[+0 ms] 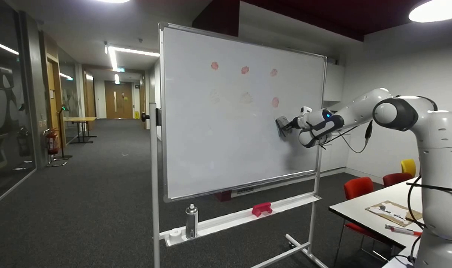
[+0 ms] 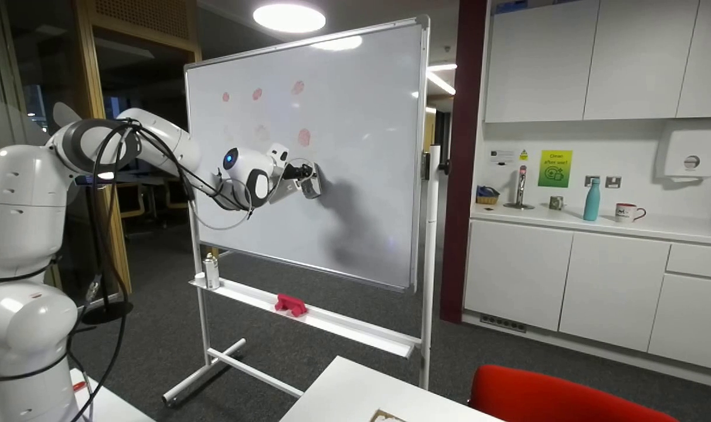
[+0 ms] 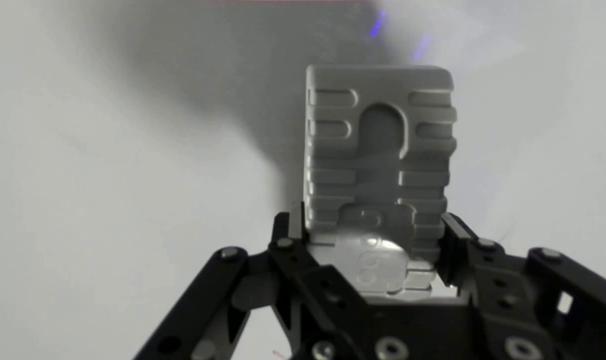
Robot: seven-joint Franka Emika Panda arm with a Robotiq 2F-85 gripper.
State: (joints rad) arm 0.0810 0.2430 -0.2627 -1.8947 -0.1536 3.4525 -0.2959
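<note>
Closest to us in the wrist view, the gripper [image 3: 375, 225] has its jaws clenched on the grey eraser [image 3: 380, 170], a black finger [image 3: 281, 229] at each long side, toward the lower half. We see the eraser's long axis run nearly straight up and down there, its free end pointing to the top, away from the gripper. Its back looks like hard moulded plastic, ribbed along both sides, with an arched groove down the middle and rounded corners. Its underside is turned from us, and the lower end meets the gripper's dark body, so we cannot tell exactly where it stops.

Beyond it comes the smooth, glossy whiteboard [image 1: 218, 149]. We find the eraser just by its surface, below the red blotches [image 1: 245, 70] in both exterior views, though we cannot make out whether the two touch. The blotches are roundish and scribbled; near them we see smudges [image 1: 246, 97] too faint to read.

Under the board, the white tray [image 1: 229, 220] carries a metallic spray can [image 1: 191, 222], a small white cylinder [image 1: 175, 235] and a red bracket-shaped piece [image 1: 262, 209]. Farther off, in an exterior view, we see a counter [image 2: 683, 225] with a teal bottle [image 2: 591, 200] and a mug [image 2: 626, 212]
</note>
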